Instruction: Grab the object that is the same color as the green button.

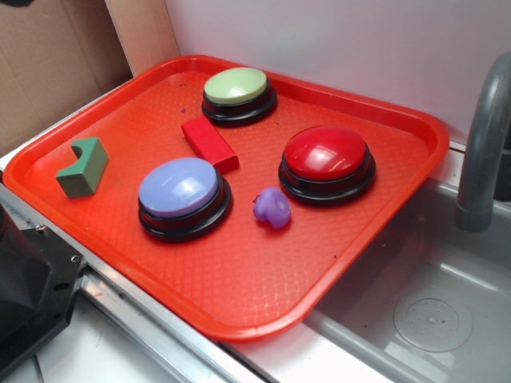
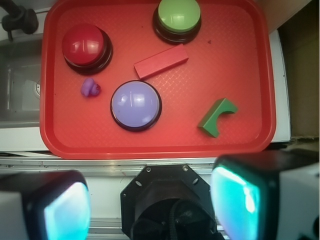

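green block (image 2: 218, 117) lies alone on red tray (image 2: 150, 142); end effector (image 2: 150, 200) released, above the tray's edge.

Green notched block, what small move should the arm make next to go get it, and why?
Probably carry the open hand forward and to the right in the wrist view, until it is over the green notched block. The hand is back off the red tray, its fingers wide apart, and the block lies alone near the tray's edge.
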`<action>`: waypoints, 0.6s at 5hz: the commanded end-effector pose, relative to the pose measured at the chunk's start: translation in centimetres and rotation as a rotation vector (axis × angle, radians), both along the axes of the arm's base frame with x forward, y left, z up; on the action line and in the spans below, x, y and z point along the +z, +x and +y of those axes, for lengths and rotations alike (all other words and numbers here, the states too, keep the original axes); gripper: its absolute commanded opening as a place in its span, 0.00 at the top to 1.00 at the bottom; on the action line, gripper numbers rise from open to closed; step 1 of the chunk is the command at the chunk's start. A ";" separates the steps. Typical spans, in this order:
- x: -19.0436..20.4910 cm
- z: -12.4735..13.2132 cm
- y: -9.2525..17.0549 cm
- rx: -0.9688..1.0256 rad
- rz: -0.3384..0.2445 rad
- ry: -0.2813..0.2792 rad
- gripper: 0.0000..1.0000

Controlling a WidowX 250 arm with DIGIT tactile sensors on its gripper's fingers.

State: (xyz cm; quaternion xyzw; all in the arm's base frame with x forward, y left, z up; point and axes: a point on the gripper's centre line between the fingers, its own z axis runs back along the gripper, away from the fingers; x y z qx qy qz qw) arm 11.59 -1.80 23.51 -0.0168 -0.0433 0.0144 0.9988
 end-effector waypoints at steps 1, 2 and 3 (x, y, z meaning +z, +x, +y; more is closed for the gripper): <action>0.0 0.0 0.0 0.000 0.000 0.000 0.00; -1.8 2.3 0.3 0.185 -0.021 -0.019 0.00; -3.1 3.8 0.2 0.329 -0.044 -0.053 0.00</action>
